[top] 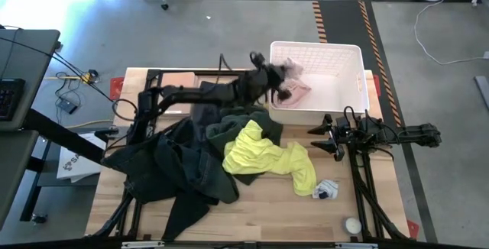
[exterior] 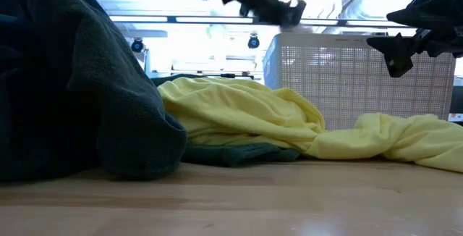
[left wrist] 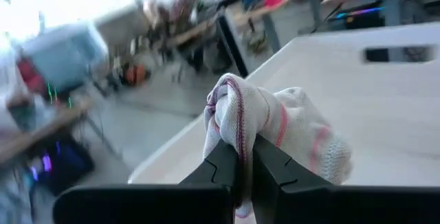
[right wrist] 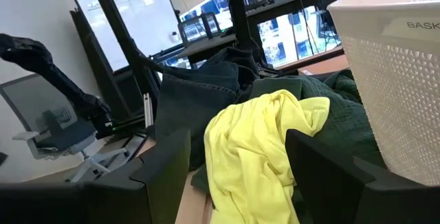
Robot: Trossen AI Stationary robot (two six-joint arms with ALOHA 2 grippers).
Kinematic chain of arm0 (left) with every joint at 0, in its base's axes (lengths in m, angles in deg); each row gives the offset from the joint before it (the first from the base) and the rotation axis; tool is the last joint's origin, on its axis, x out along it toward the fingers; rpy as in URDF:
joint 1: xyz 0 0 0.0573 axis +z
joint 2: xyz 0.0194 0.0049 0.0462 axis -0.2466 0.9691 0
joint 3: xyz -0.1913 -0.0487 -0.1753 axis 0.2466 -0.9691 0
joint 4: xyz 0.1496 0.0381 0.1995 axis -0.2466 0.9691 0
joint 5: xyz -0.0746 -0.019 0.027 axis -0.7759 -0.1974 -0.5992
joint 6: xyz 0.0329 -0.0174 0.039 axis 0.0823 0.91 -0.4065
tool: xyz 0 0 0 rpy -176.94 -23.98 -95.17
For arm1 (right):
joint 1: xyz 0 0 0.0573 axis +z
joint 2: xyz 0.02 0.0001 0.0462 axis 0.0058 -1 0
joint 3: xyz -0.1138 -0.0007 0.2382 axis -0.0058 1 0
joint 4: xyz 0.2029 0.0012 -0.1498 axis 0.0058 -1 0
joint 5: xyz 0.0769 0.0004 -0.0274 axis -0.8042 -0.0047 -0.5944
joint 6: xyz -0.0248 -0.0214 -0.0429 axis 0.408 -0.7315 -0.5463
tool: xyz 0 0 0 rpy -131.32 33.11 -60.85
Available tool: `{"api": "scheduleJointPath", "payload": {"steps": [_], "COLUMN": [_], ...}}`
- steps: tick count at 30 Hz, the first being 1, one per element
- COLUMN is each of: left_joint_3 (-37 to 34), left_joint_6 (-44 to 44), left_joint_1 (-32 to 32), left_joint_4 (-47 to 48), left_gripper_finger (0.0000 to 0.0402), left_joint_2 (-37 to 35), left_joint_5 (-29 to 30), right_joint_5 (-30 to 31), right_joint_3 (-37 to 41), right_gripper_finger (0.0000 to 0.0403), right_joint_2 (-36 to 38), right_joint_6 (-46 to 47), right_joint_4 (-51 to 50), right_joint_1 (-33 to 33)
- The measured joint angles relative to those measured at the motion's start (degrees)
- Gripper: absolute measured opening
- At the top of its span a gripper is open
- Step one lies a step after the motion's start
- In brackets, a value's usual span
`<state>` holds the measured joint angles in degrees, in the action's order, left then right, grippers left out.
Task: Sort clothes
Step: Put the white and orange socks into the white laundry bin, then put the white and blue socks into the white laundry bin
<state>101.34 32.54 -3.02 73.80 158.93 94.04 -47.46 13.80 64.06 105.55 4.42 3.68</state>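
Stretching across the table (top: 252,203) from its nine o'clock side, my left arm reaches toward one o'clock, forearm running nearly level above the heap of dark clothes (top: 172,165) that covers the table's left half and spills toward seven o'clock. My right arm waits on the three o'clock side, low and pointed toward nine o'clock, just in front of the white lattice basket (top: 355,58), which stands at the table's one o'clock corner.

A neon yellow garment (top: 267,157) lies rumpled at the table's centre, its upper edge over a dark green garment (top: 233,123); in the low view it sprawls in front of the basket wall. A pale pink garment (top: 294,92) already rests inside the basket at its nine o'clock end.

My left gripper (left wrist: 245,161) hangs above the basket's nine o'clock rim, fingers pinched tight on a small white sock (left wrist: 282,131) with pink stripes, which bunches up over the fingertips. My right gripper (right wrist: 237,165) has its fingers spread wide with nothing between them, facing the yellow garment.

Another small white sock (top: 325,190) lies on bare wood toward five o'clock, touching the yellow garment's lower end.
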Motion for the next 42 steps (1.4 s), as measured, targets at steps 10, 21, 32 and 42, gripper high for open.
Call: {"api": "scheduleJointPath", "payload": {"steps": [10, 21, 32, 42], "left_joint_3": [0.00, 0.00, 5.69, 8.24], "left_joint_6": [11.44, 11.38, 5.26, 4.71], "left_joint_1": [5.31, 5.06, 0.14, -13.81], "left_joint_4": [4.34, 3.96, 7.72, 18.39], "left_gripper_finger": [0.0076, 0.0159, 0.0193, 0.0175], "left_joint_2": [0.00, 0.00, -1.90, -5.02], "left_joint_5": [-11.58, -16.40, -16.01, -20.16], "right_joint_5": [0.00, 0.00, 0.00, 0.01], "right_joint_3": [0.02, 0.02, 0.02, 0.00], "right_gripper_finger": [0.0238, 0.0238, 0.0238, 0.0238], "right_joint_2": [0.00, 0.00, 0.00, 0.00], "right_joint_6": [0.00, 0.00, 0.02, 0.01], "right_joint_4": [-0.01, -0.01, 0.01, -0.01], "right_joint_1": [0.02, 0.00, 0.00, 0.01]}}
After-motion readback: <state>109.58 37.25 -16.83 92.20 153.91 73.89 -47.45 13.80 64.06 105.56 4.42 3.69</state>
